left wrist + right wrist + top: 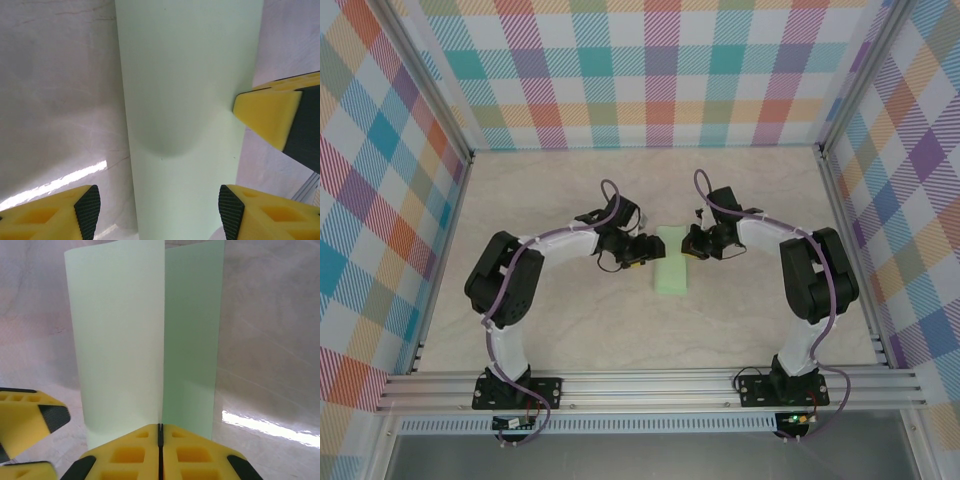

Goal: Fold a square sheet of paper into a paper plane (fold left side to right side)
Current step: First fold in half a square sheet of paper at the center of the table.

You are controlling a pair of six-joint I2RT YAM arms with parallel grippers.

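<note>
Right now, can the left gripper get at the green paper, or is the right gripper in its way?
Probably yes. The left gripper is open, close over the folded green paper, nothing between them. The right gripper, shut, sits at the paper's opposite edge, off to the side.

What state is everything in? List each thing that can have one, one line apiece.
square sheet of paper: folded over into two layers, lying on the table, top layer bowed up rather than pressed flat.
left gripper: open, straddling the sheet.
right gripper: shut, pinching the sheet at its edge.
</note>
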